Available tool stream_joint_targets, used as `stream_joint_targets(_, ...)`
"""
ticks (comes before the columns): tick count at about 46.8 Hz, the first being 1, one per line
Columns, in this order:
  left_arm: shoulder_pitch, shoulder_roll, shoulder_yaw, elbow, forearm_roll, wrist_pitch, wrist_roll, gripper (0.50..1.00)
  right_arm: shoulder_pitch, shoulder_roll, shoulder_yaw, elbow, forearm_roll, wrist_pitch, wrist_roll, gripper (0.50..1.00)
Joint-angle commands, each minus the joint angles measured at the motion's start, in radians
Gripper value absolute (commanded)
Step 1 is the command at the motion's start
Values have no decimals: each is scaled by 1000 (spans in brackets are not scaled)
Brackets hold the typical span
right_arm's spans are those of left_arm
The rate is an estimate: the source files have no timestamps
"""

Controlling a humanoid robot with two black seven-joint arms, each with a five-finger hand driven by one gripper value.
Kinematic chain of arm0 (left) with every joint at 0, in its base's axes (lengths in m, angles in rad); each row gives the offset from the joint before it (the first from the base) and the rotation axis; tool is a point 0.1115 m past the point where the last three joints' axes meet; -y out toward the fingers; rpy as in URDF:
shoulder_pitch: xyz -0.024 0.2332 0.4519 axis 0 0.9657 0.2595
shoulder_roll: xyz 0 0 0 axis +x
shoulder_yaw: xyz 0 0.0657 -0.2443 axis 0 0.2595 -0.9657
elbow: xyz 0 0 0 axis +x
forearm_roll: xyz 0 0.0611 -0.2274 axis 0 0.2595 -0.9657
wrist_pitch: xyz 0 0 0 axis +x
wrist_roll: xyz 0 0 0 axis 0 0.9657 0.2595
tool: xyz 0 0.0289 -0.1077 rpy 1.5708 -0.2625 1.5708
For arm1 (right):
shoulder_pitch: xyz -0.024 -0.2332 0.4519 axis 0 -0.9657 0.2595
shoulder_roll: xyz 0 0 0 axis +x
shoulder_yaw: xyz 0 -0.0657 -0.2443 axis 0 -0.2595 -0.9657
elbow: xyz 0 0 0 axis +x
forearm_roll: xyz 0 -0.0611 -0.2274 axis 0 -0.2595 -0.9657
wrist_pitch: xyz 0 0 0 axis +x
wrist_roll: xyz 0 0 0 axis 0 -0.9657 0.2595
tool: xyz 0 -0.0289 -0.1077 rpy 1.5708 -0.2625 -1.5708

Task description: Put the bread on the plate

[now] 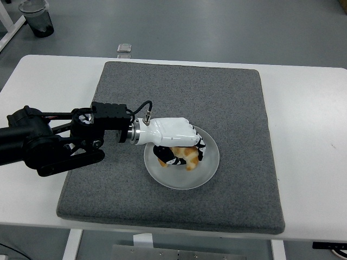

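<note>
Bread point(189, 155) is gripped by left robot hand point(176, 142) over plate point(209, 170); fingers should be opened gently once seated.

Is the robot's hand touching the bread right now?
Touching. In the head view the left hand has its fingers curled around the bread, over the plate, with no gap between fingers and bread.
</note>
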Motion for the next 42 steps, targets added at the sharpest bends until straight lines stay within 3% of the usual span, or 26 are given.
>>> stream_joint_targets(1,0,-2,0,2,1,0,0,500,0,0,0,0,0,0,0,930)
stream_joint_targets(30,14,-3,9,11,-2,4,-1,505,0,0,0,0,0,0,0,930)
stream_joint_targets(42,16,-5,0,11,-16,9,-3,859,0,0,0,0,0,0,0,932)
